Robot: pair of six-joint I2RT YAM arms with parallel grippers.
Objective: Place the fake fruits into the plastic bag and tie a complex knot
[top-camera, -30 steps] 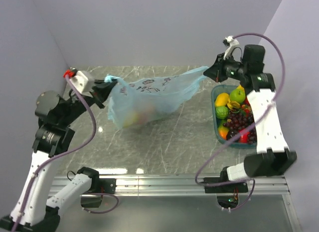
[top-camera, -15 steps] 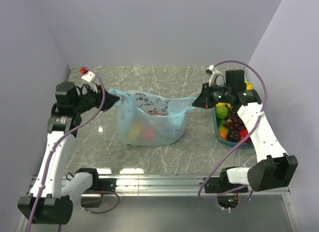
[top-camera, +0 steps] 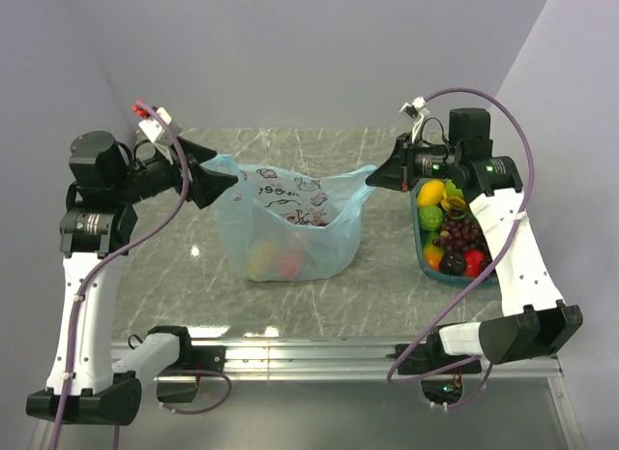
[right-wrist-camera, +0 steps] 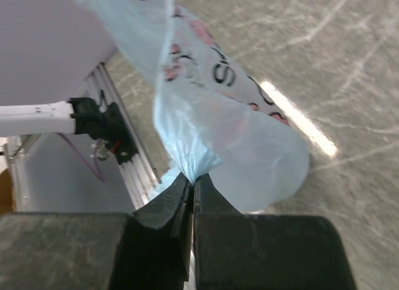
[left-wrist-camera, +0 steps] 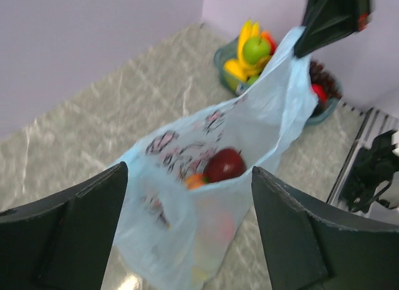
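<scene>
**Bag slung between both arms, mouth up, more fruit waiting at frame right**

We are looking at the plastic bag (top-camera: 290,227) hanging across the middle of the top view. Its belly is resting on the table (top-camera: 387,295) and its two handle ends are pulled out toward either side of the frame.

- The right gripper (right-wrist-camera: 192,178) is pinching the handle end at frame right. In its wrist view the fingers are meeting on a bunched twist of blue film, with no gap showing.
- The left gripper (left-wrist-camera: 188,170) is standing wide. In its wrist view both fingers are splayed to the lower corners, and the bag's near rim is sagging between them. The top view puts that handle end right at the gripper. We cannot tell whether the film is hooked over a fingertip or only leaning on it.
- A red fruit (left-wrist-camera: 224,164) and an orange piece (left-wrist-camera: 194,181) are sitting low inside the bag.
- The rest of the fake fruits (top-camera: 455,232), a green apple (left-wrist-camera: 255,50) among them, are lying in the tray (top-camera: 474,278) at the right edge of the top view, not yet loaded.

The relation we are watching is this:

- The bag's long axis is running side to side between the two grippers, with the opening facing up.
- The tray is lying just below and to the right of the right gripper, well apart from the left one.
- So the right arm is the nearer one to the fruit, but its fingers are occupied by the handle.

We are judging that loading is only partly done and that the knot is some way off. The risk we are noting is the mouth collapsing if either end slackens.
</scene>
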